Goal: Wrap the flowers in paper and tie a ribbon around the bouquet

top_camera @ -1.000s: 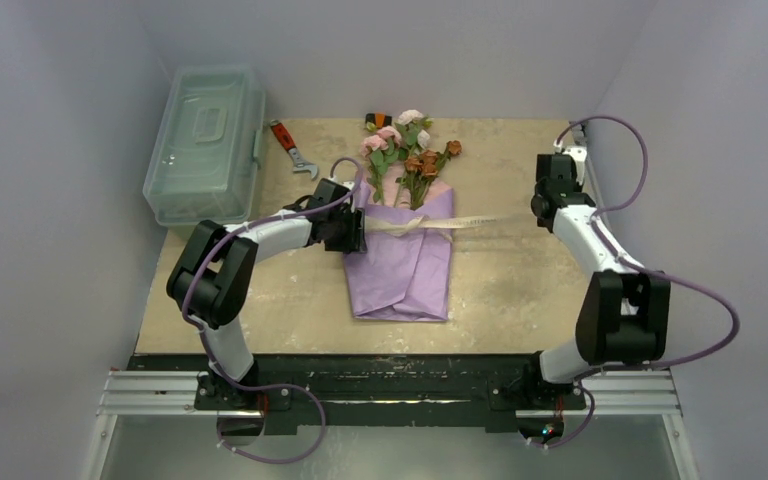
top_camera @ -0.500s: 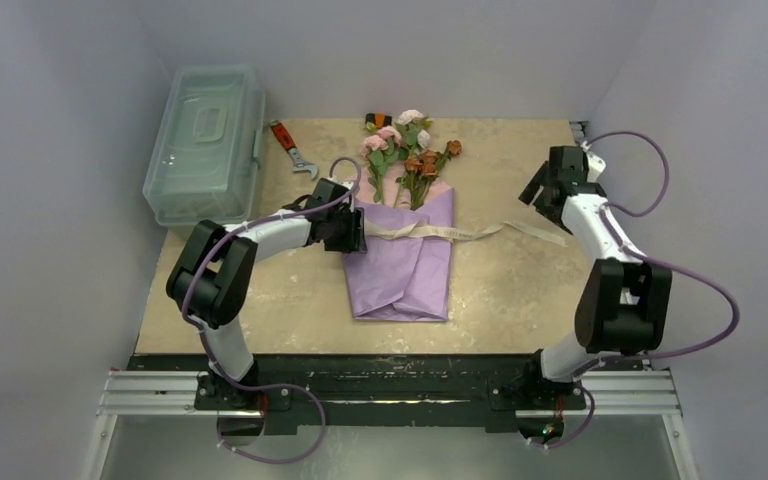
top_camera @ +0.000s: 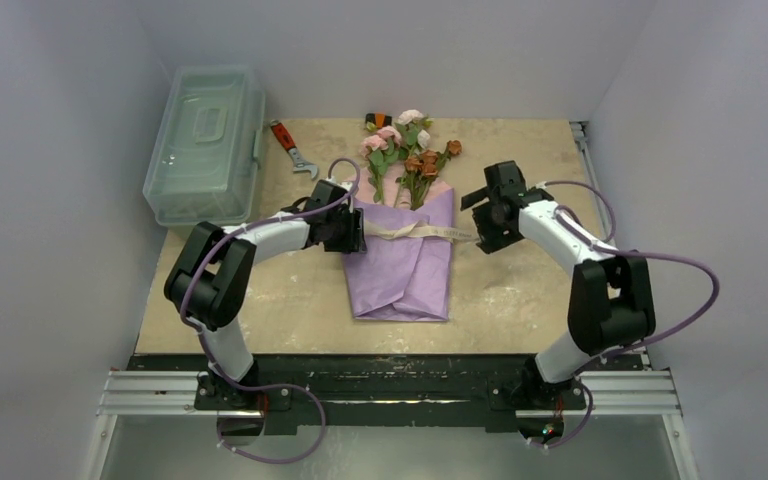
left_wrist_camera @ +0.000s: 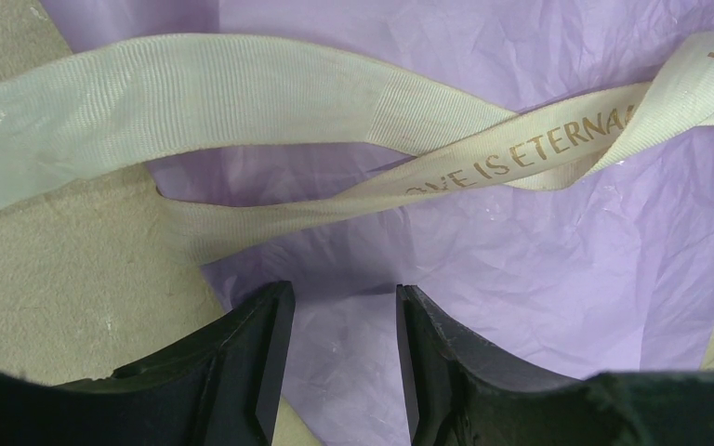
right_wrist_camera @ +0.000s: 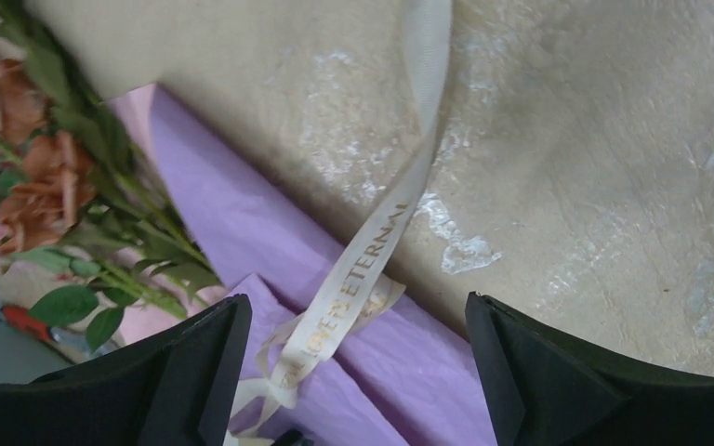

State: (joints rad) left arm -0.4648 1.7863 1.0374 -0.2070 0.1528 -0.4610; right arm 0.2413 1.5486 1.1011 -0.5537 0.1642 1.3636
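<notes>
The left gripper sits half-parted and empty against the bouquet's lilac paper. The right gripper gapes wide above the ribbon.

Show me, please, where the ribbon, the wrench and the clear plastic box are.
ribbon (left_wrist_camera: pixel 521 156), left wrist view, on its gold lettering.
wrench (top_camera: pixel 283 137), top external view, on its red handle.
plastic box (top_camera: pixel 205 130), top external view, on its lid.
</notes>
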